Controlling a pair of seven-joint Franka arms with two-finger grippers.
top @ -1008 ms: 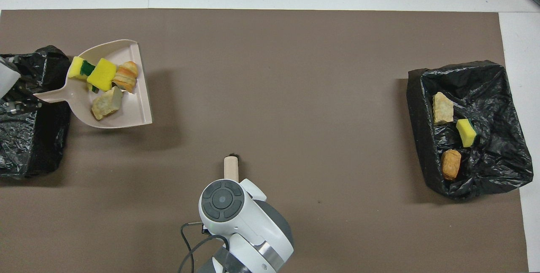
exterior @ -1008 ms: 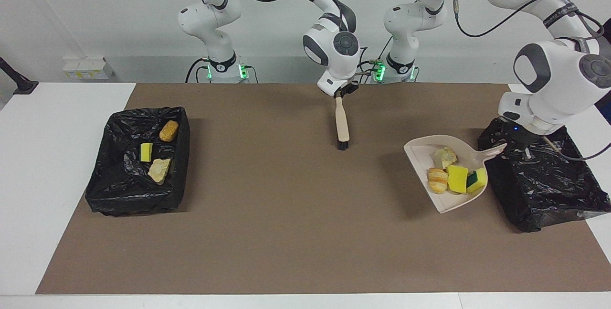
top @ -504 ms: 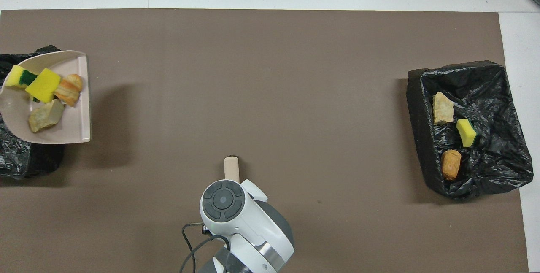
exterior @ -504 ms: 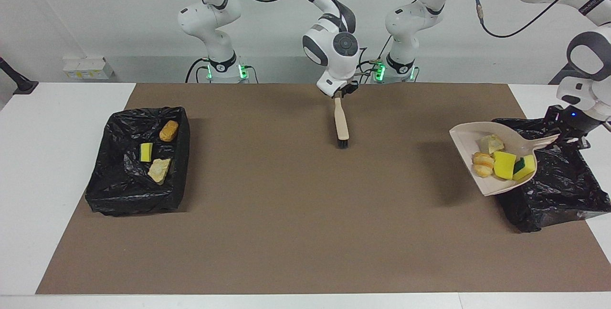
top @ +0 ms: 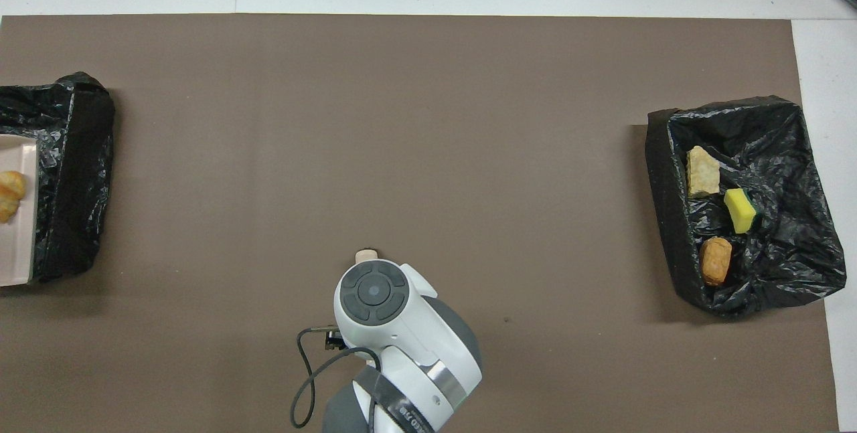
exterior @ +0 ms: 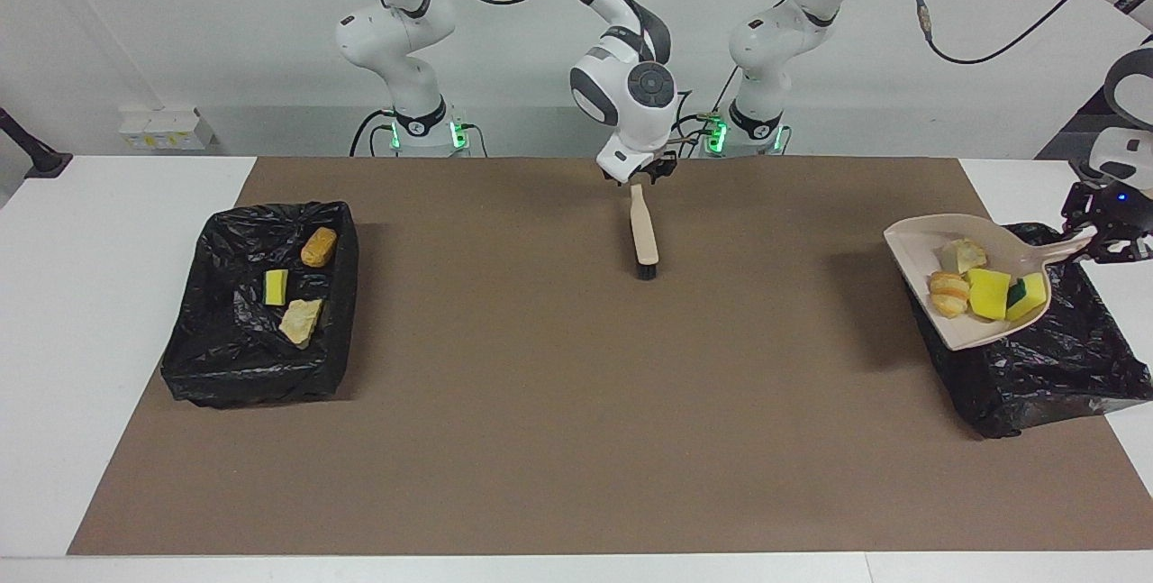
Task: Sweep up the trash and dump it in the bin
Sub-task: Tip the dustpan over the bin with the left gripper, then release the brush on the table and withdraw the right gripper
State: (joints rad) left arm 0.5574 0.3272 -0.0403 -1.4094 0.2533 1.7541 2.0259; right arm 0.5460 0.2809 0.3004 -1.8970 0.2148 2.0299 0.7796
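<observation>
My left gripper (exterior: 1101,239) is shut on the handle of the beige dustpan (exterior: 912,246) and holds it in the air, tilted, over the black-bagged bin (exterior: 1045,367) at the left arm's end. The pan carries four scraps of trash: a pale bread lump (exterior: 962,254), a croissant (exterior: 948,293), a yellow sponge (exterior: 989,295) and a yellow-green sponge (exterior: 1029,293). In the overhead view only the pan's edge (top: 17,245) and the croissant (top: 8,195) show. My right gripper (exterior: 643,177) is at the handle end of the brush (exterior: 644,236), whose bristles touch the mat.
A second black-bagged bin (exterior: 252,358) at the right arm's end holds a brown lump (exterior: 318,247), a yellow sponge (exterior: 276,286) and a tan lump (exterior: 301,320). A brown mat (exterior: 540,403) covers the table's middle. The right wrist hides most of the brush (top: 366,254) from above.
My left arm has carried the loaded dustpan up and toward the left arm's end, to over that bin. The right wrist has shifted slightly over the brush; the brush has stayed put.
</observation>
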